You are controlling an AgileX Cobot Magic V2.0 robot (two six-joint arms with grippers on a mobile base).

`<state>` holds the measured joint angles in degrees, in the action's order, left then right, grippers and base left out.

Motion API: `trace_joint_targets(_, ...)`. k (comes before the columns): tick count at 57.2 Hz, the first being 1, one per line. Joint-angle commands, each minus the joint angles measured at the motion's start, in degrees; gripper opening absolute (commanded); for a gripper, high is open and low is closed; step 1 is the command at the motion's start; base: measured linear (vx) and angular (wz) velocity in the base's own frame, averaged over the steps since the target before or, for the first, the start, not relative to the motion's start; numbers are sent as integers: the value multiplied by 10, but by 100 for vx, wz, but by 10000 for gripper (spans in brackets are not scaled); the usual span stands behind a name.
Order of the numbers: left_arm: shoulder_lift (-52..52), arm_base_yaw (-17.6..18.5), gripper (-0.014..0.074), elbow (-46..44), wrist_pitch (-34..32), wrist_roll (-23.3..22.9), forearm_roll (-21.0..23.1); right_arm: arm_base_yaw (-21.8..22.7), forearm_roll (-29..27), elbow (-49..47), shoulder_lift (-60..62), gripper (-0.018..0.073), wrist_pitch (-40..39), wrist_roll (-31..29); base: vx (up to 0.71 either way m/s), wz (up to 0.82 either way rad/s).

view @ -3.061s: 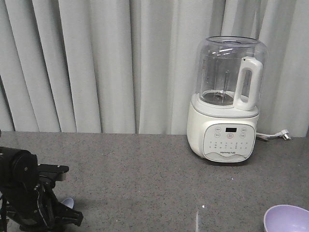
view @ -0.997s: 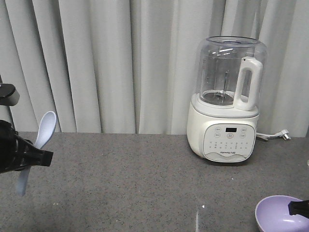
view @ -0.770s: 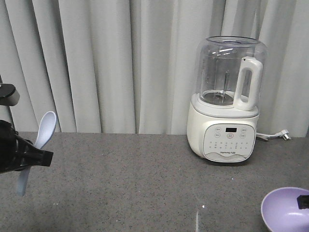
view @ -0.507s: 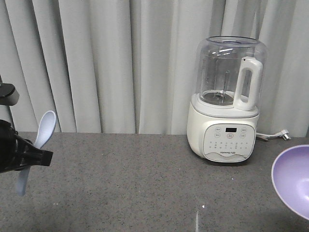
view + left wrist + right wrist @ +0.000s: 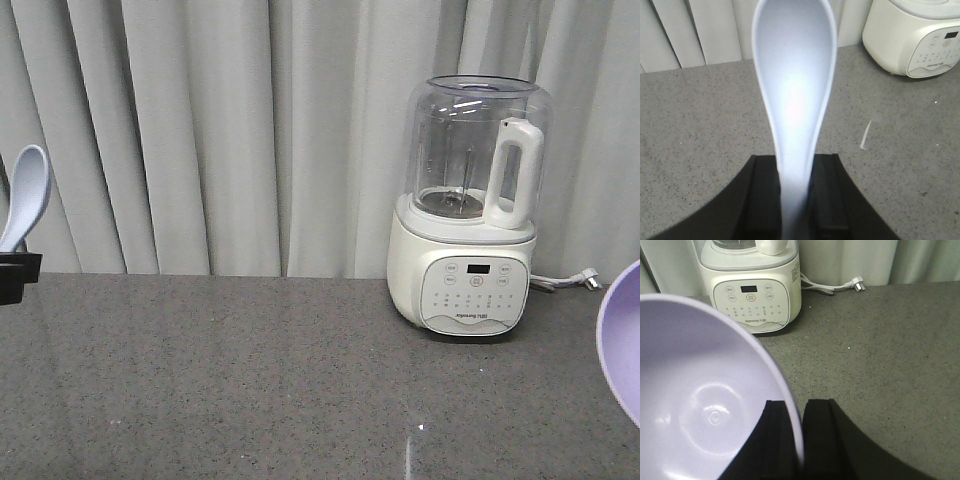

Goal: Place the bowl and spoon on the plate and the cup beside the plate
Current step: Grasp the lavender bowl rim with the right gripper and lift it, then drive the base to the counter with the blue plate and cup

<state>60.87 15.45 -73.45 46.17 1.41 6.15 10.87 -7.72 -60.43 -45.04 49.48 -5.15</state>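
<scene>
Aloft over the table's [image 5: 250, 380] left edge, spoon [image 5: 792, 100] stands scoop-up, its long axis running straight out of the left gripper [image 5: 794, 195], which is clamped on the handle; bowl [image 5: 700, 405] hangs rim-pinched in the right gripper [image 5: 801, 440] off the right edge; plate and cup unseen, bearing unknown.

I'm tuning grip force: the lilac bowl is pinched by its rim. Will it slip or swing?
Probably light: the bowl hangs from one rim pinch by the right gripper. Its smooth wall looks slippery, so it might pivot in that grip. It seems rigid; the rim shows a clean curve.
</scene>
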Motion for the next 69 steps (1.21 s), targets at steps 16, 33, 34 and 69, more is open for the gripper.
trace_joint_targets(16, -12, 3, -3, -18, -49, -2, 9, 3, -2, -17, 2, -8, -47, -4, 0, 0)
trace_joint_targets(33, -12, 3, -3, -18, -49, -2, 9, 3, -2, -17, 2, -8, -47, -4, 0, 0)
trace_joint_targets(34, -12, 3, -3, -18, -49, -2, 9, 3, -2, -17, 2, -8, -47, -4, 0, 0)
trace_joint_targets(69, -12, 3, -3, -18, -49, -2, 9, 3, -2, -17, 2, -8, -47, -4, -4, -22)
